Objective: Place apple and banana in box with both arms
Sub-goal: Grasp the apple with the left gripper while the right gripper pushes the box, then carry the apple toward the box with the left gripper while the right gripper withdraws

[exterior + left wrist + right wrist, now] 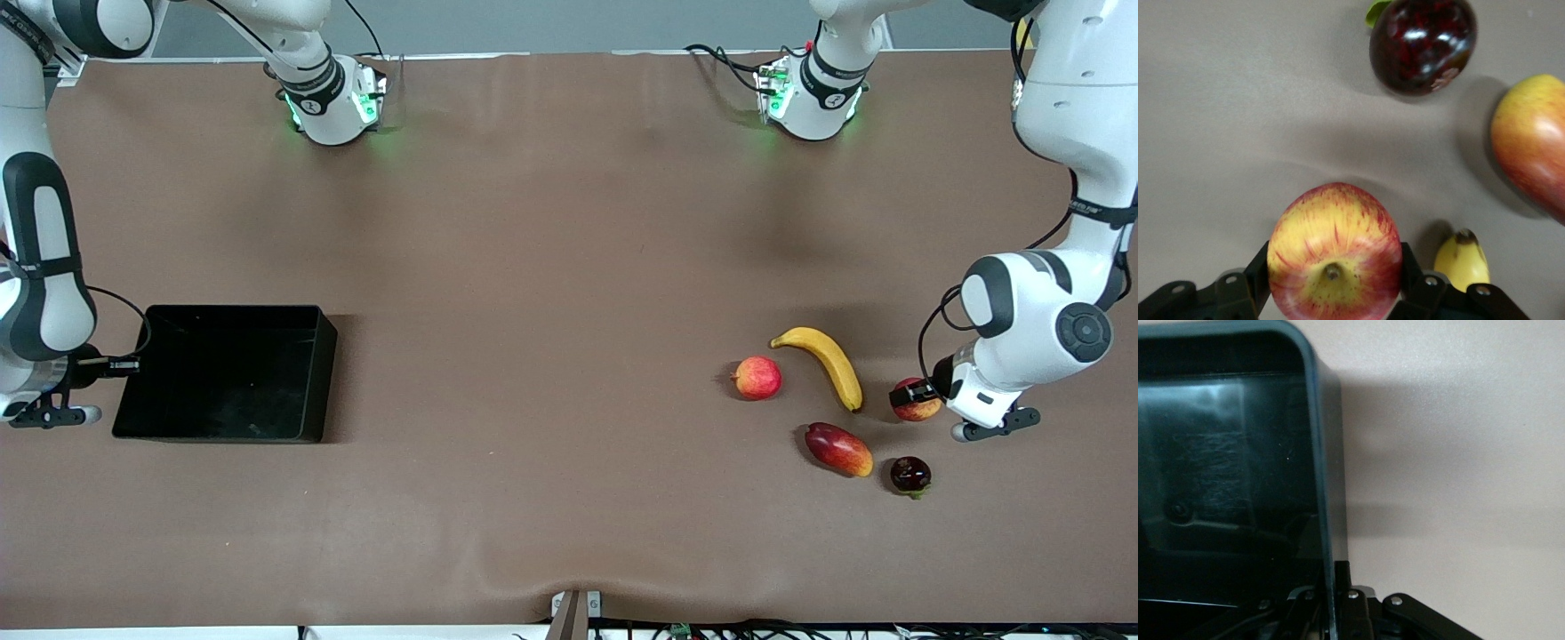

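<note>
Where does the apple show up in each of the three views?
Front view: the apple lies at the left arm's end of the table, between the left end effector's fingers.
Left wrist view: the apple fills the lower middle, a finger at each side.
Right wrist view: not in it.
Shared landmark: the banana tip beside the apple.

Clock hours read with twelve toward the robots' bases. The box (233, 309) sits on the bench (551, 267) at the right arm's end, and the right gripper (132, 364) has its jaws on the box's nine-o'clock wall. At the left arm's end, the apple (921, 411) sits between the left gripper's (917, 397) jaws. The banana (822, 358) lies at its ten o'clock and a leafed fruit (910, 475) at its six. A round fruit (757, 377) lies at the banana's eight and a mango (838, 449) at its six.
</note>
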You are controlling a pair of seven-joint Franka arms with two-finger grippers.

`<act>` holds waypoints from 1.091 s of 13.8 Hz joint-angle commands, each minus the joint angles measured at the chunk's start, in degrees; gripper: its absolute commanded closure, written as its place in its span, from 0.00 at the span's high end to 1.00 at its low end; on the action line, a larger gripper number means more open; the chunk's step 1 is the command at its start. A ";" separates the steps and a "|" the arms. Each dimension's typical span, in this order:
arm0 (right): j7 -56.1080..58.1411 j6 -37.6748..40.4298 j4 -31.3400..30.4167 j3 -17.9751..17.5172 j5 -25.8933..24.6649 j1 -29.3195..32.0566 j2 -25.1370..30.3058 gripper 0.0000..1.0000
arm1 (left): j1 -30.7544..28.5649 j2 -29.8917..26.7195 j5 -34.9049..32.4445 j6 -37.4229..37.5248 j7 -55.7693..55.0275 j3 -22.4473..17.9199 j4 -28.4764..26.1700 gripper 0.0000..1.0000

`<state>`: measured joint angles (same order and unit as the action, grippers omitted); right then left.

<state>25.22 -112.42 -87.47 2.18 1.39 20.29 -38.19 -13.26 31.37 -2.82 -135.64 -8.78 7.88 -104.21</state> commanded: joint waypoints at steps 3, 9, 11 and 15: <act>0.88 5.09 -0.43 -1.22 0.45 -4.63 6.46 0.00 | 0.07 -11.49 0.27 12.93 -0.27 3.45 -0.73 0.00; -10.17 9.05 -0.60 -1.48 10.90 -17.28 6.38 0.00 | 0.07 -19.14 0.27 21.46 -10.53 10.83 0.23 0.00; -13.70 9.85 -1.04 -1.48 13.71 -21.33 6.20 0.00 | 0.07 -20.38 0.27 24.97 -15.72 14.25 1.73 0.00; -26.41 8.45 -1.39 -1.48 15.66 -30.37 5.76 0.00 | 0.07 -20.30 0.36 26.22 -28.27 22.16 2.61 0.00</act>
<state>5.21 -103.59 -88.40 0.21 15.06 -6.34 -33.17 -12.81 11.15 -2.81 -110.62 -31.83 27.03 -102.27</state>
